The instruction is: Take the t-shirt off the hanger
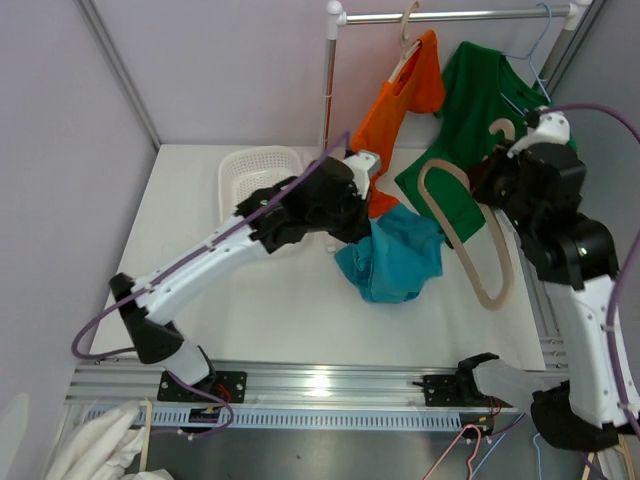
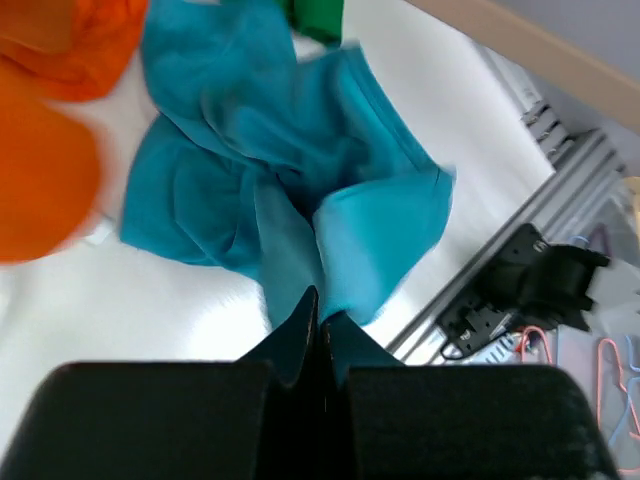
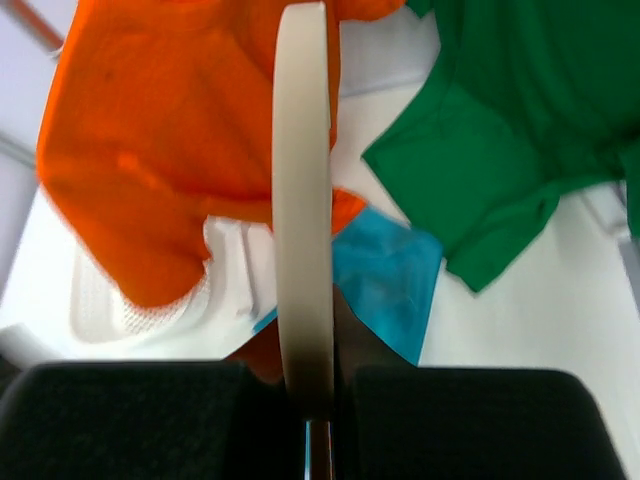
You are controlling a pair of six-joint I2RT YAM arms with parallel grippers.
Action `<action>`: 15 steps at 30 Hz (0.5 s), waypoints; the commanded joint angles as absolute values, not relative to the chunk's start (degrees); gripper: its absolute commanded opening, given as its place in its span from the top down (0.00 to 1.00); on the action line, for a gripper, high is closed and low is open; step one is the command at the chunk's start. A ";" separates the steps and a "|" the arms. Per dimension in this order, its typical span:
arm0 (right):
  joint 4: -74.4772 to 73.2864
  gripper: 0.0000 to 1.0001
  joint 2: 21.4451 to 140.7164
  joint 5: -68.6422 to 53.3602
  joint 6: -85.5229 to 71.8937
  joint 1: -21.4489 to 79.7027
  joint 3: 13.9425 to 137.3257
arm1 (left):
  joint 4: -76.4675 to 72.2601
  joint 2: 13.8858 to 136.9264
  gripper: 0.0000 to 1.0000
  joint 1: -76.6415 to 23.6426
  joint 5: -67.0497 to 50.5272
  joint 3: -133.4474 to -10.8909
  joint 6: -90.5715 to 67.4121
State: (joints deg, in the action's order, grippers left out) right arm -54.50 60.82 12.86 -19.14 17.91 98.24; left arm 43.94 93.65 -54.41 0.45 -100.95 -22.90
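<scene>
Fingers (image 2: 150,420) of the left gripper (image 2: 320,375) are pinched shut on a fold of the teal t-shirt (image 2: 290,170), which hangs crumpled above the white table (image 1: 250,310) near its middle, while the right gripper (image 3: 318,400) is clamped on the wooden hanger (image 3: 303,200) and holds it up on the right side of the table. Seen from above, the hanger looks bare, its lower end close beside the shirt, though whether the two touch cannot be told. By that showing the garment appears to be off the hanger and the main work done. What seems left is to draw the two well apart and confirm that no cloth trails over the wood, then let go of the shirt and put the hanger down. Behind them an orange shirt (image 1: 400,100) and a green shirt (image 1: 480,100) hang from the rail (image 1: 450,15), low enough that the orange hem sits beside the left gripper and the green one drapes behind the hanger's upper curve, so either could snag if an arm swings back. A white basket (image 1: 255,165) stands at the far left of the table, just behind the left arm.
</scene>
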 commanded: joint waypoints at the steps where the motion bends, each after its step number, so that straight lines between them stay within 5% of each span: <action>1: -35.71 1.00 64.24 16.95 -13.81 18.02 98.26 | 51.91 85.70 0.99 -52.82 1.74 -107.91 -20.04; 7: -22.62 1.00 70.39 17.76 -6.87 16.26 98.70 | 59.16 88.23 0.99 -41.87 2.91 -134.61 -17.67; 15: -13.02 1.00 80.49 8.29 -2.99 11.78 104.94 | 35.05 85.96 0.99 -24.97 -6.85 -136.61 -19.16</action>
